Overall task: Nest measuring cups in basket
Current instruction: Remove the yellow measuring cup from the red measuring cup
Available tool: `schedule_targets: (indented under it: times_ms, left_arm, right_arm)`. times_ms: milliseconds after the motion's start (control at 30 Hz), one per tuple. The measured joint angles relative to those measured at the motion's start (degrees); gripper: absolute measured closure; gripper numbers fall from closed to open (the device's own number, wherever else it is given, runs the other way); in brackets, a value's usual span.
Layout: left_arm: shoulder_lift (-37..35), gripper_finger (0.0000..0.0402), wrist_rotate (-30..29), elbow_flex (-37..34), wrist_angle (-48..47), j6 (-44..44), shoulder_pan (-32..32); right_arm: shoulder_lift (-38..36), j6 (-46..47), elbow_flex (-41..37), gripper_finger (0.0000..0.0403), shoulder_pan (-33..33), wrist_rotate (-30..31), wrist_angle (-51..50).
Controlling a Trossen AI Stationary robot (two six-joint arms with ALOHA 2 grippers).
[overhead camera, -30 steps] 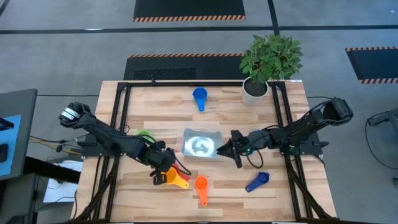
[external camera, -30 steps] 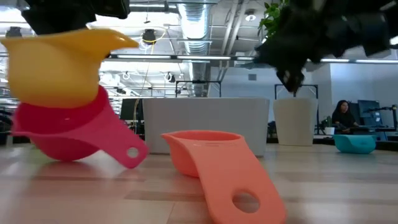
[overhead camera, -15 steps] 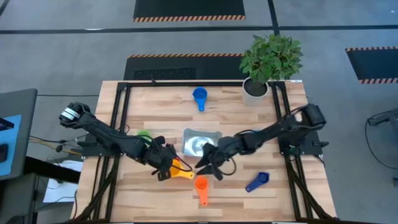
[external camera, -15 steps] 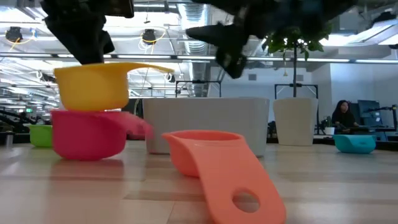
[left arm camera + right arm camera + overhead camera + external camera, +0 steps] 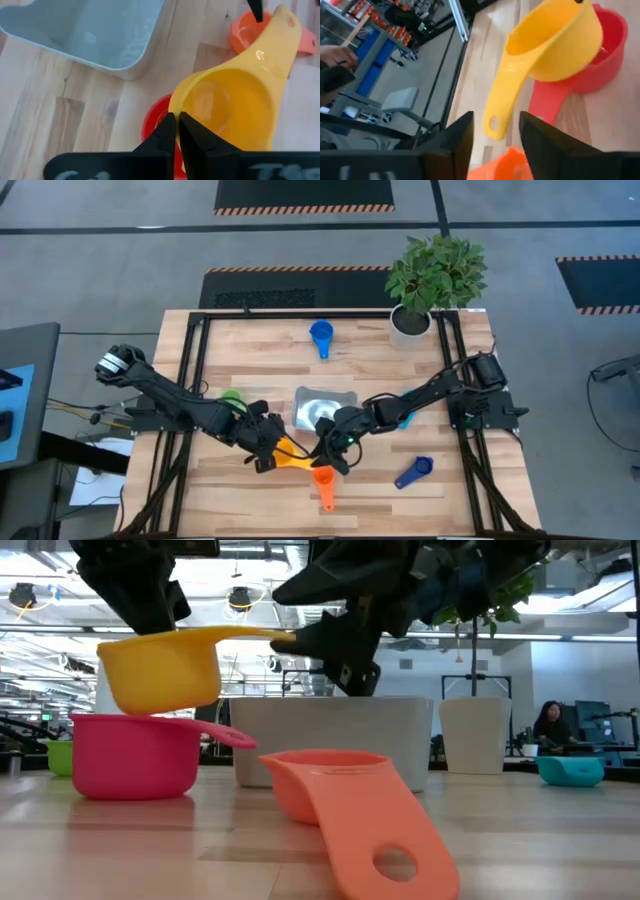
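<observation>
Nesting is barely begun: the yellow cup, pinched by the shut left tool, hangs above the red cup at lower centre; the right tool gapes beside its handle; the basket holds nothing

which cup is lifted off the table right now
The yellow cup: the left gripper holds it by the rim above the red cup. The orange and other cups rest on the wood.
</observation>
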Motion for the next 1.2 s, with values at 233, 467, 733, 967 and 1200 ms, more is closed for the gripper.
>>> schedule_targets:
  times_ms: [233,467,733,967,1200]
  left_arm:
    - [0.0,0.0401,-2.5,0.0,4.5,1.5,0.2]
    - [0.0,0.0399,-1.6,0.0,4.4,2.0,0.3]
    - [-0.1,0.0353,-2.0,0.1,-1.3,-1.5,0.3]
    - [0.0,0.0329,-2.7,0.0,-6.7,-3.8,0.2]
    - [0.3,0.0328,-5.5,0.0,-5.9,-4.1,0.2]
  right_arm:
    - [-0.2,-0.5,0.1,0.0325,0.1,-0.2,-0.7]
    - [-0.4,-2.6,0.0,0.0390,0.0,-0.1,-2.4]
    - [-2.6,-3.1,0.0,0.0380,-1.5,2.0,-1.8]
    - [-10.9,-4.0,-5.7,0.0393,-3.0,7.2,-0.8]
    - [-24.5,-3.3,-17.1,0.0388,-2.9,16.1,-1.6]
